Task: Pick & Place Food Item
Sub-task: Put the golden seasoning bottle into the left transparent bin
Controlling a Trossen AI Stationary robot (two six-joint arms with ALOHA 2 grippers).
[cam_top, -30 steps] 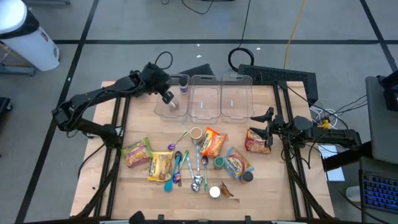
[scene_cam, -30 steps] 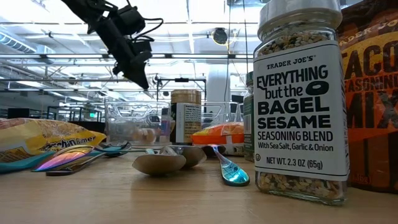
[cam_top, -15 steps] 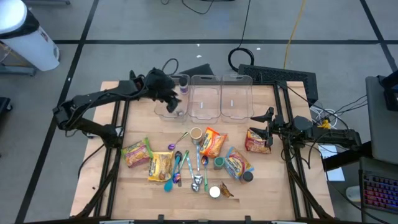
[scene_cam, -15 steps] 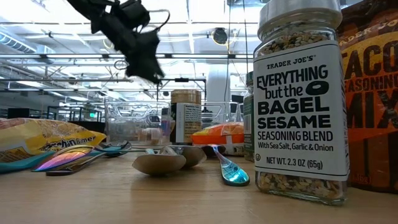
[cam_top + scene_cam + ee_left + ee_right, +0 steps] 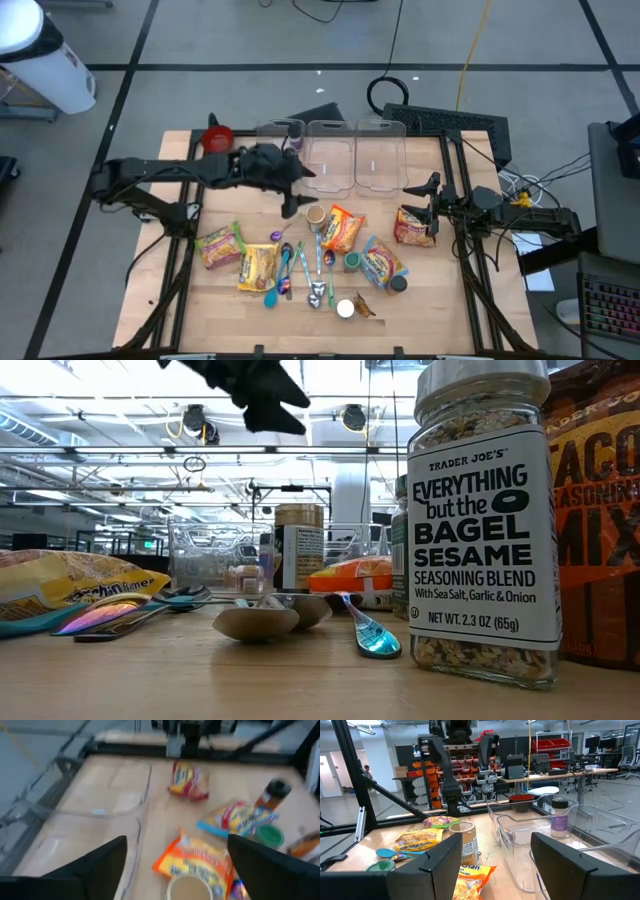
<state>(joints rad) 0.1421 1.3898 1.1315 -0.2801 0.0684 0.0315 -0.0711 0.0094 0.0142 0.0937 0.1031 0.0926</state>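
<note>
My left gripper [image 5: 298, 190] [image 5: 175, 865] hangs open with nothing in it, above the table just in front of the left clear bin [image 5: 272, 160]. Beyond its fingers lie an orange noodle packet [image 5: 197, 860] [image 5: 342, 228] and a tan-lidded jar [image 5: 315, 215]. A small pale item [image 5: 238, 574] rests on the left bin's floor. My right gripper [image 5: 428, 195] [image 5: 495, 865] waits open at the right, beside a red and yellow packet [image 5: 413, 226] lying flat on the table.
Three clear bins [image 5: 330, 155] stand in a row at the back; a purple-labelled jar [image 5: 559, 817] stands in the left one. More packets [image 5: 218, 245] [image 5: 380, 262], spoons [image 5: 285, 270], spice jars [image 5: 398, 283] and a red bowl [image 5: 217, 137] are spread over the table.
My left gripper has opened above the left bin and let go of the small pale item, which now lies in that bin. It has then swung toward the table's near edge and right, out over the jars and packets.
</note>
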